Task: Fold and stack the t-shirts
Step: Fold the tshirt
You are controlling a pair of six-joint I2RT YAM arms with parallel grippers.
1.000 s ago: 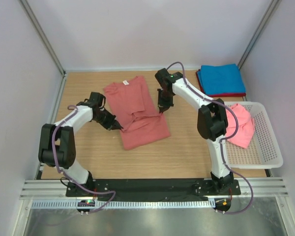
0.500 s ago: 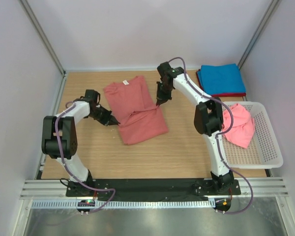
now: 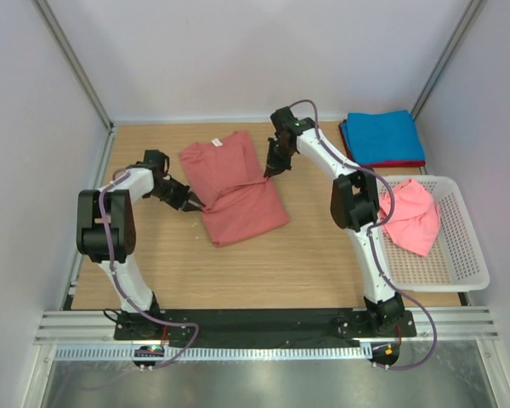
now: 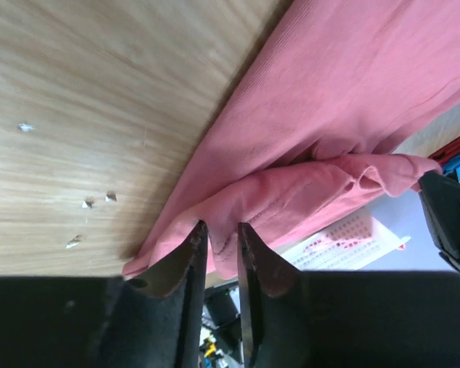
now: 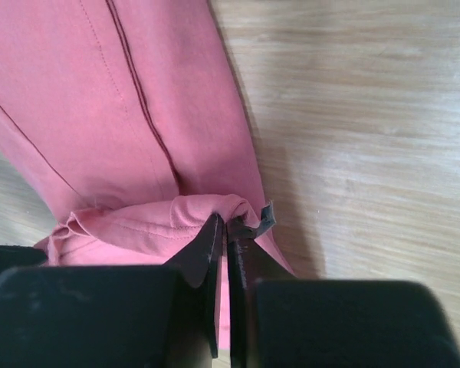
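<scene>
The salmon shirt (image 3: 234, 183) lies on the surface (image 3: 306, 255) at upper centre of the overhead view, lower part doubled over. The right gripper (image 5: 224, 226) is clamped on the folded hem, judged to keep the fold square. The left gripper (image 4: 221, 230) sits at the opposite hem corner with a narrow gap; grip undetermined. At upper right, 1 blue shirt (image 3: 381, 134) lies on 1 dark red shirt (image 3: 391, 164), forming the stack. The pink shirt (image 3: 408, 217) waits in the basket (image 3: 472, 280).
</scene>
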